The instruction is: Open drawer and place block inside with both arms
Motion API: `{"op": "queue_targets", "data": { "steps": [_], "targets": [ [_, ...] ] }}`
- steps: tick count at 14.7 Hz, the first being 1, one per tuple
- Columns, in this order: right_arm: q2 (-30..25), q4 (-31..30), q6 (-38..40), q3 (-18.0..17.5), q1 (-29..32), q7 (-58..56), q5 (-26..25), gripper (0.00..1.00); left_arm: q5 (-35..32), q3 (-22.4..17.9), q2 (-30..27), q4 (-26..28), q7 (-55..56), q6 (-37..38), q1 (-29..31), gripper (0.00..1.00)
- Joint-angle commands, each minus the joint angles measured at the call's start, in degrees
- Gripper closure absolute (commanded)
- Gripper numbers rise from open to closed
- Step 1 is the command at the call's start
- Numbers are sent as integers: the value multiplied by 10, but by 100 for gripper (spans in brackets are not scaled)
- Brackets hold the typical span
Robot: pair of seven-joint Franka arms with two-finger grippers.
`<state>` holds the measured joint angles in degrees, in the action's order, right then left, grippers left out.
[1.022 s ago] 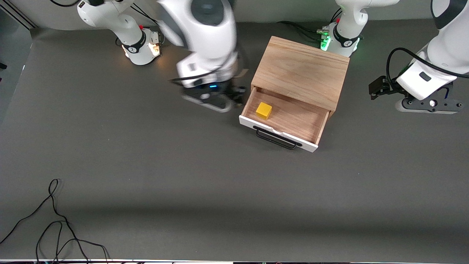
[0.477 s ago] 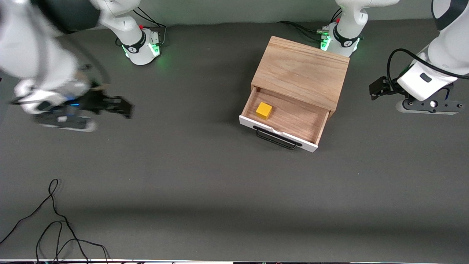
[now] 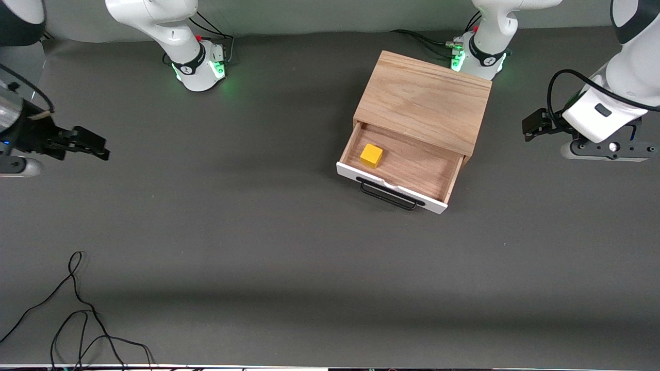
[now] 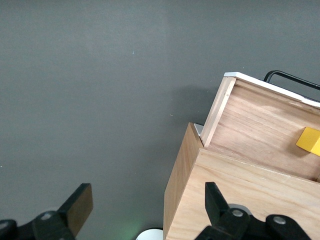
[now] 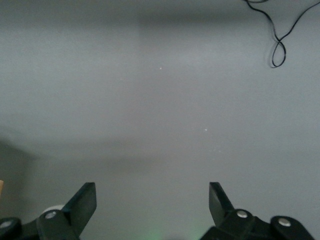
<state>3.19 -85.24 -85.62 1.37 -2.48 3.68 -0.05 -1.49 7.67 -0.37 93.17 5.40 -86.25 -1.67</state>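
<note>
Showing the closing stage of the task, the front view has the drawer [image 3: 399, 167] pulled out of its oak cabinet [image 3: 424, 100], which stands near the edge of the surface [image 3: 258, 232] where the arm bases are, toward the left arm's end. The block [image 3: 371, 155] rests on the drawer floor, in the front corner toward the right arm's end, close to the side wall and near the white front. The black wire handle [image 3: 388, 196] faces the front camera.

The right pincer [image 3: 85, 144] hangs over the bare surface at the right arm's end, well apart from the cabinet; its wrist view shows both fingers [image 5: 82, 202] spread wide with nothing between them and only bare surface and a loose cable [image 5: 280, 30] beneath. The left pincer [image 3: 536, 123] hangs over the surface beside the cabinet at the left arm's end; its fingers [image 4: 80, 205] likewise stand spread and empty, with the cabinet's side and the open drawer in view.

Judged from this layout, the placing appears done and what is left is to park both arms. To finish well, each arm should remain clear of the cabinet and the protruding drawer front, since a brush against either could slide the cabinet or jolt the block. Both pincers should stay empty and high above the surface.
</note>
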Motion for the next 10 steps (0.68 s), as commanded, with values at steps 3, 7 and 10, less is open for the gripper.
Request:
{"op": "queue_targets", "data": {
  "steps": [3, 7, 10],
  "targets": [
    [-13, -20, -14, 30, 12, -60, -3, 0, 0, -1, -4, 3, -8, -7, 1, 0],
    [-7, -22, -14, 38, 12, -59, -3, 0, 0, -1, -4, 3, -8, -7, 1, 0],
    [-5, -23, -11, 40, 12, -59, -4, 0, 0, -1, -4, 4, -8, -6, 1, 0]
  ]
}}
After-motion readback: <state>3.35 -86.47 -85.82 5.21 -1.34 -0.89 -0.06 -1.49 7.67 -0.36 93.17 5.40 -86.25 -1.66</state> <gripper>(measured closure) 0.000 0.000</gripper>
